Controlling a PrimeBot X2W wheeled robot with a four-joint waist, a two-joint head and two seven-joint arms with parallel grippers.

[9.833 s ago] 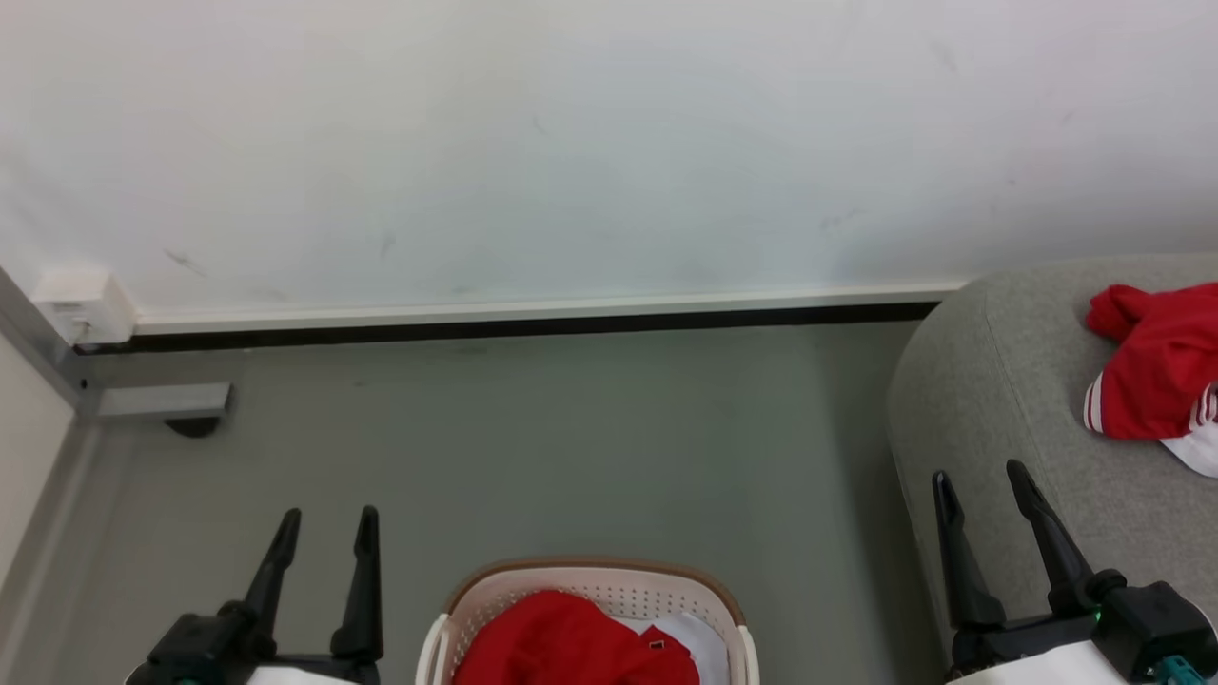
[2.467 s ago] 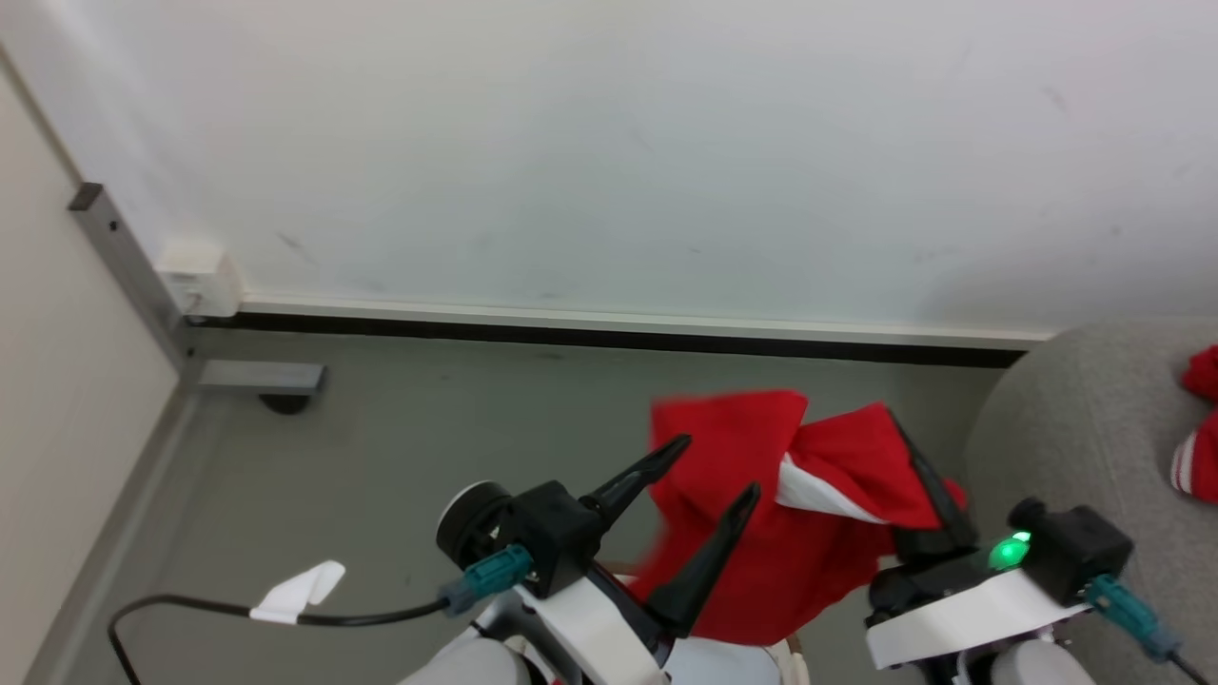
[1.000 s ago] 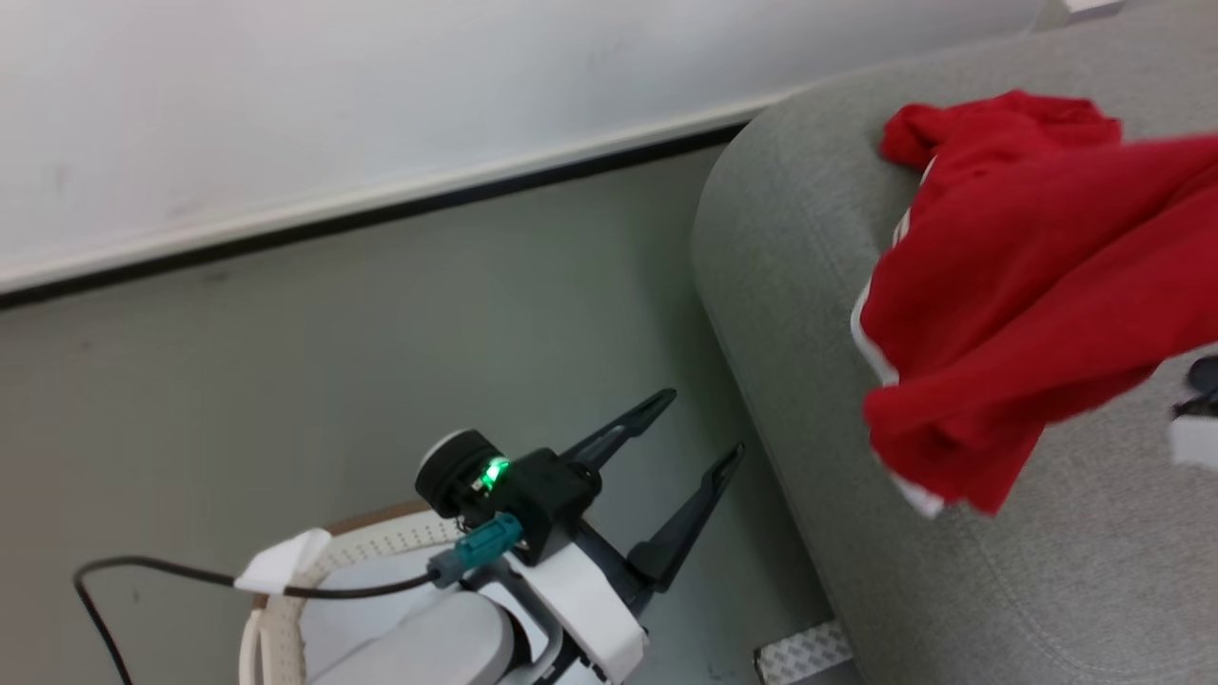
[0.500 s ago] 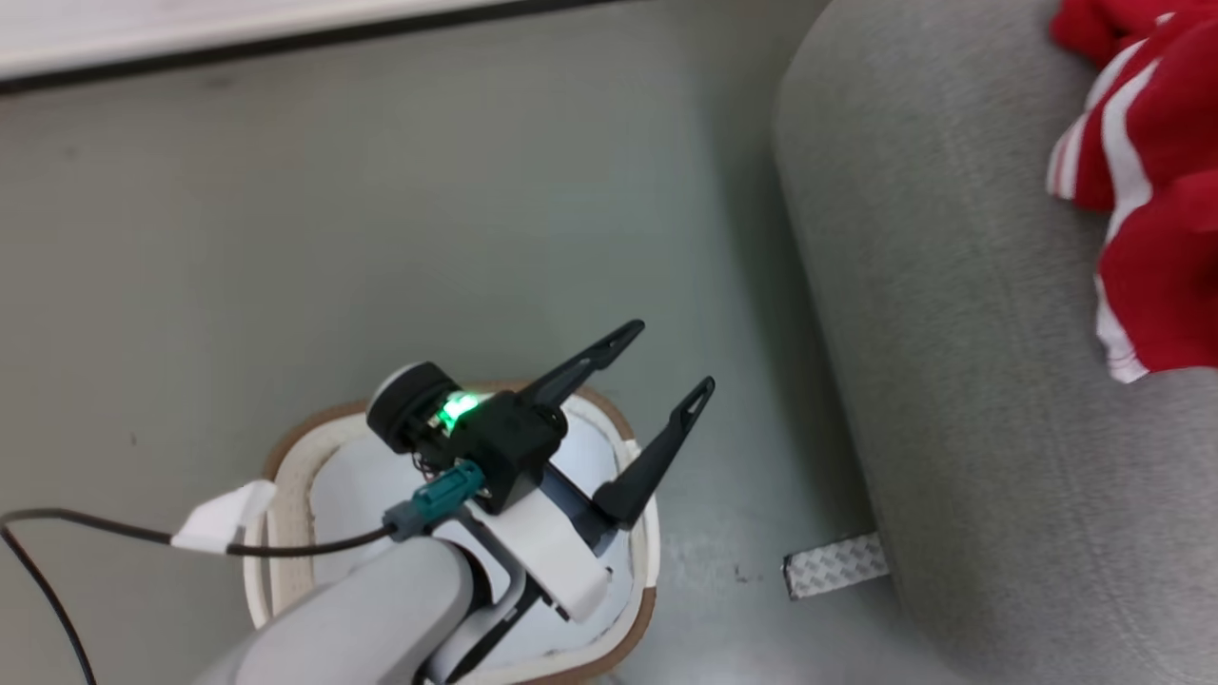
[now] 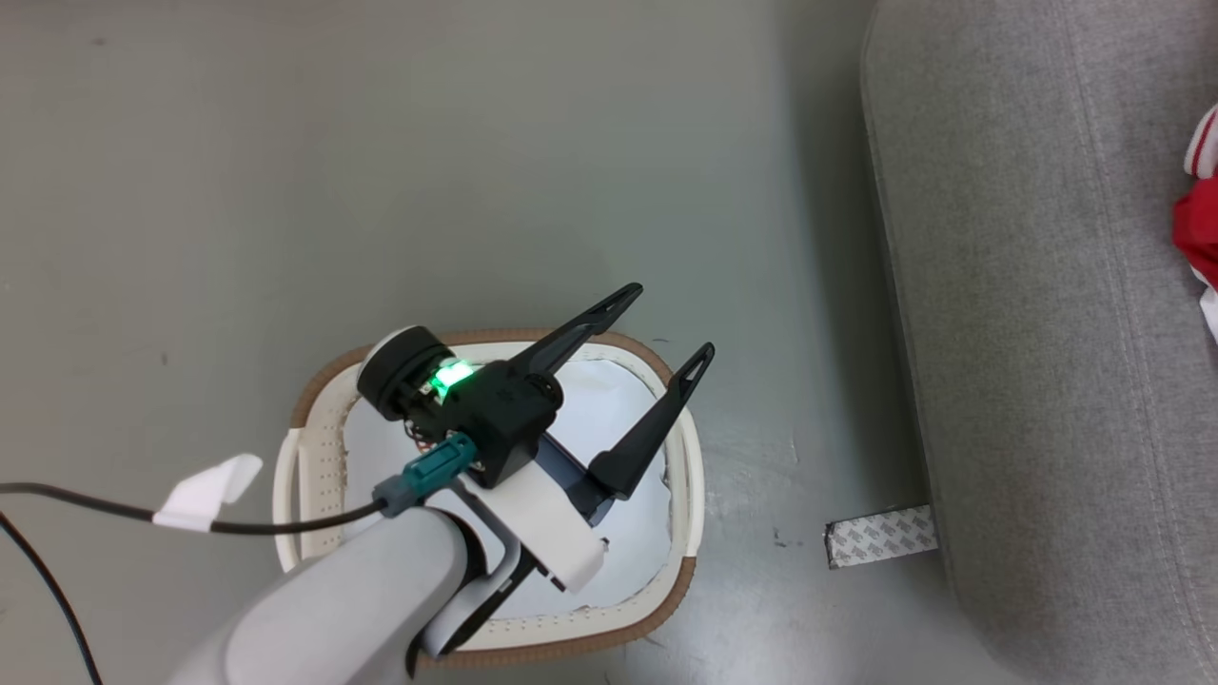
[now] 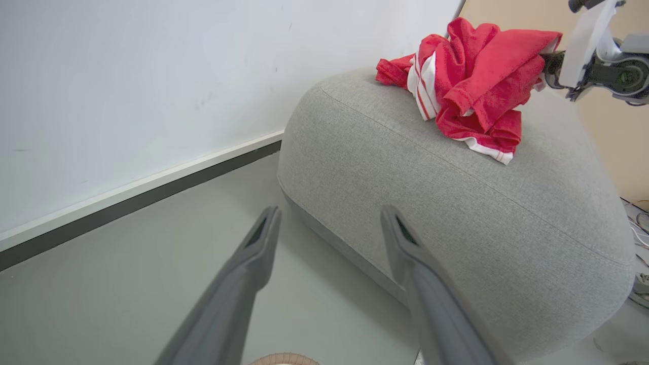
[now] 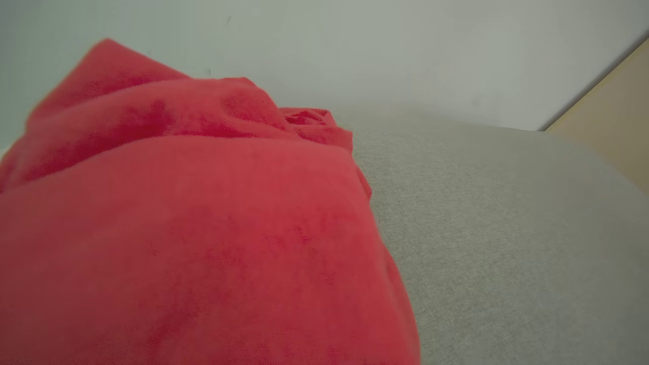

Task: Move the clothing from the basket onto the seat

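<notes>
Right pincer [image 6: 548, 63]: closed on the clothing [image 6: 476, 76], which lies heaped just before it on the seat [image 6: 456, 213].
Left pincer [image 5: 666, 322]: wide, empty, basket [image 5: 687, 495] beneath.
Release: best to open fully, then lift clear so nothing snags.

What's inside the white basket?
Inside the basket a pale pad lies on the bottom. The left gripper and its arm hang over the middle and cover it, so what lies there is hidden.

red clothing [image 6: 471, 86] heaped on grey seat [image 6: 431, 192] — white basket [image 5: 687, 476] beside it
</notes>
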